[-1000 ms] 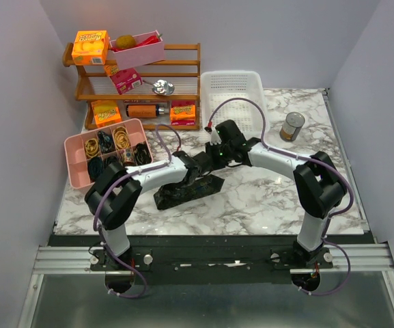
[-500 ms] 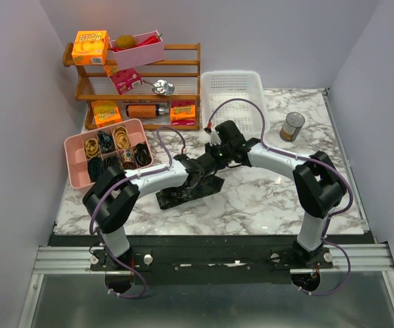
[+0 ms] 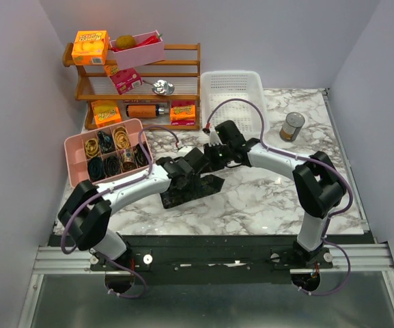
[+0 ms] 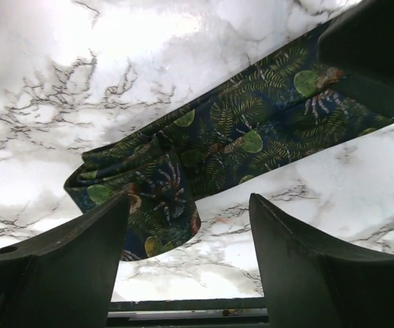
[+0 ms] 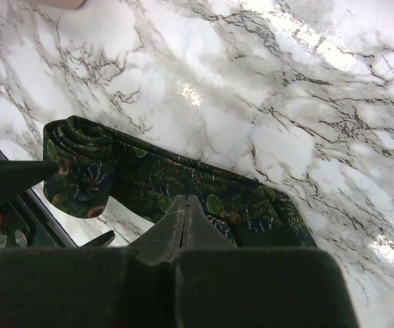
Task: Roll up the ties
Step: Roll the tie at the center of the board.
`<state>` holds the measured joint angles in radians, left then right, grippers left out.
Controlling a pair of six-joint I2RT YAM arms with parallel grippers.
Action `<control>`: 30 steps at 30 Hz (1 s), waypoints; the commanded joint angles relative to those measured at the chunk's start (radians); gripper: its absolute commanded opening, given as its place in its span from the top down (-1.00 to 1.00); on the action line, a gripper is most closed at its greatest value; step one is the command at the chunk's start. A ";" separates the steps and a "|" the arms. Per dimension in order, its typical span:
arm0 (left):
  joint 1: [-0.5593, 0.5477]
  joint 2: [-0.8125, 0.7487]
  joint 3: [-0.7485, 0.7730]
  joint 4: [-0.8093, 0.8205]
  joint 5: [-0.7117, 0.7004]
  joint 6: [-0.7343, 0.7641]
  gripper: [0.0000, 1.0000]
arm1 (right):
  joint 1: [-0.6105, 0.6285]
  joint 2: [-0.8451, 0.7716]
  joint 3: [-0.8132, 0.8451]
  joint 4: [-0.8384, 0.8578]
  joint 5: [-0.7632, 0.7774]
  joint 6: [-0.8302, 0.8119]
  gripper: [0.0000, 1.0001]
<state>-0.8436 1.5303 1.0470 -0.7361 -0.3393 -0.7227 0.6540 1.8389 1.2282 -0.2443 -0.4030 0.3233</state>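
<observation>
Your long, narrow tie [image 3: 191,190] of dark fabric with a green leaf print lies near the middle of the white marble desk [image 3: 272,198]. In the top view it runs from about 8 o'clock to 2 o'clock. The left wrist view shows the 8 o'clock end of the tie [image 4: 237,137] turned over into a loose, partly formed roll, with the rest lying flat toward 2 o'clock. Your left end effector [image 4: 188,205] has its jaws wide apart, one finger on each side of that rolled end, and it grips nothing. From above, the left end effector [image 3: 186,166] sits just at the tie's 11 o'clock side. Your right end effector [image 5: 185,198] has its fingers pressed together with no cloth between them. The tips point down at the flat stretch of the tie [image 5: 183,179], and you cannot tell whether they press on it. Overhead, the right end effector [image 3: 212,153] is at the tie's 1 o'clock. From the tie, a pink plastic compartment tray [image 3: 74,147] holding small loops sits at 10 o'clock. A wooden rack [image 3: 183,68] carrying orange boxes stands at 11 o'clock. A white slotted plastic basket [image 3: 231,85] is at 1 o'clock and a metal tin can [image 3: 292,126] at 2 o'clock.
</observation>
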 commanded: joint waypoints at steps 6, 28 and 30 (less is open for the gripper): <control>0.178 -0.268 -0.168 0.112 0.133 -0.006 -0.71 | 0.111 -0.009 0.033 0.026 -0.072 -0.030 0.99; 0.460 -0.618 -0.650 0.495 0.522 -0.136 -0.86 | 0.228 0.191 0.208 -0.036 -0.042 -0.059 0.99; 0.463 -0.616 -0.671 0.526 0.519 -0.138 -0.84 | 0.226 0.194 0.206 -0.038 -0.043 -0.059 0.99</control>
<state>-0.3923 0.9176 0.4046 -0.3294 0.1257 -0.8352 0.8776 2.0090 1.4006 -0.2489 -0.4759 0.2928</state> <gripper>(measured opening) 0.934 0.008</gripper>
